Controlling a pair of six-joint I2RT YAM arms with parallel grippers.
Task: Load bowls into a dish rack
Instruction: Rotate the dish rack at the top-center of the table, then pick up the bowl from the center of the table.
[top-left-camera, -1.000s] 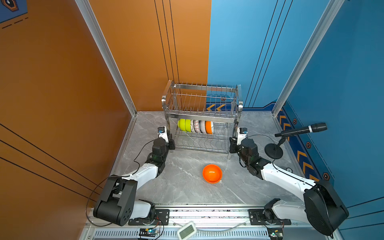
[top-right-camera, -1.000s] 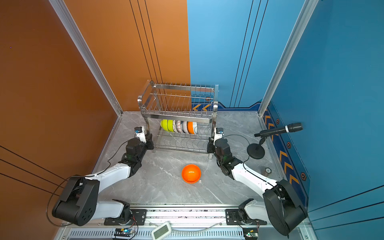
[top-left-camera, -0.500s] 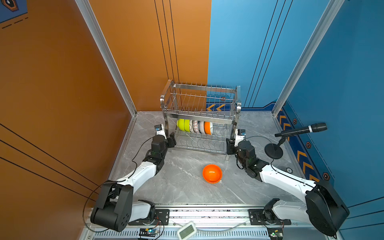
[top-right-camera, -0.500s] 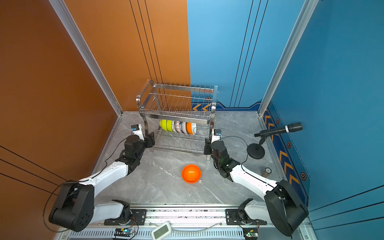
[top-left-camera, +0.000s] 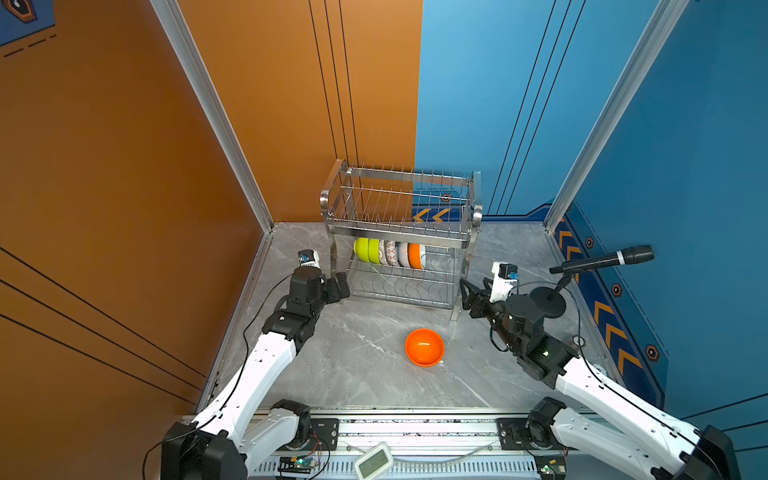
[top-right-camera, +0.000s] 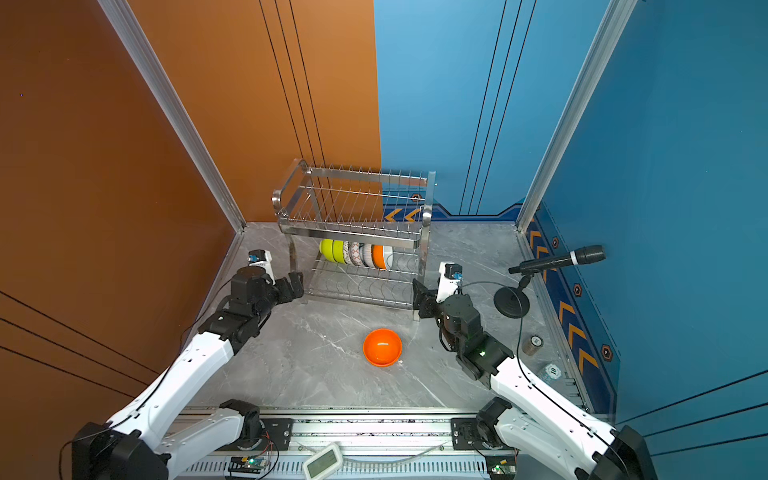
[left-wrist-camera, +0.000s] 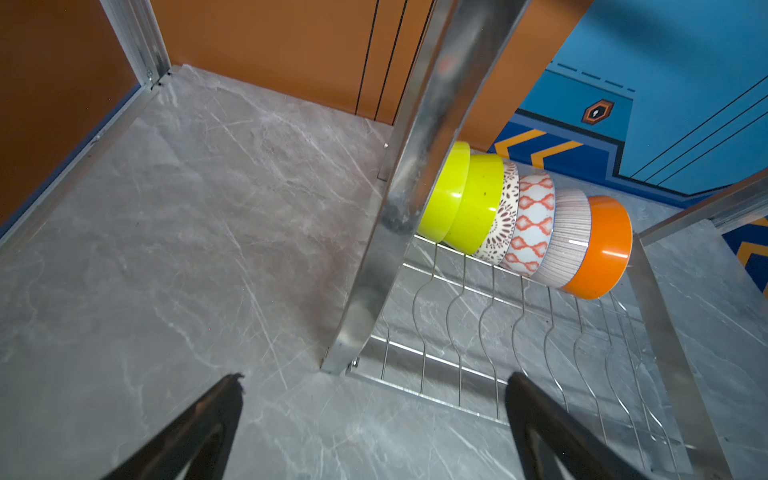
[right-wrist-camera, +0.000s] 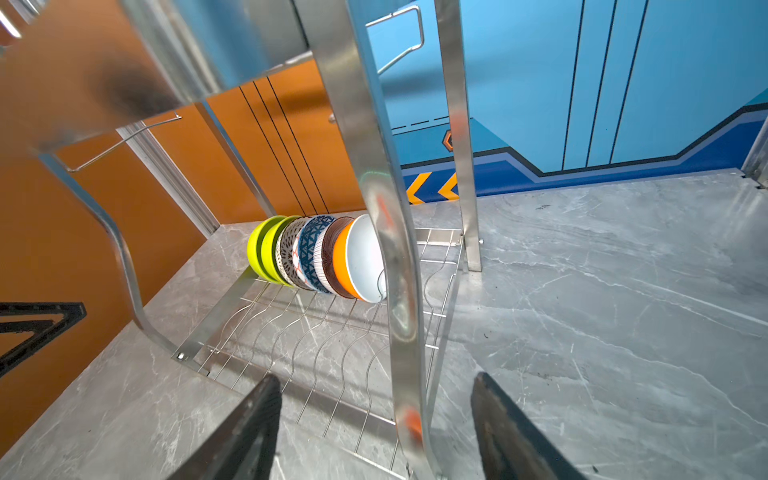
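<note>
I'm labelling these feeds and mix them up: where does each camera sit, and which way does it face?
Both top views: high above the rail, looking down and back at rack and loose bowl; arms, left gripper, right gripper show.
Left wrist: low by a rack leg, facing the bowl row; its open fingers show.
Right wrist: low by the opposite leg, facing that row; its open fingers show.
Shared: all four see the row.
</note>
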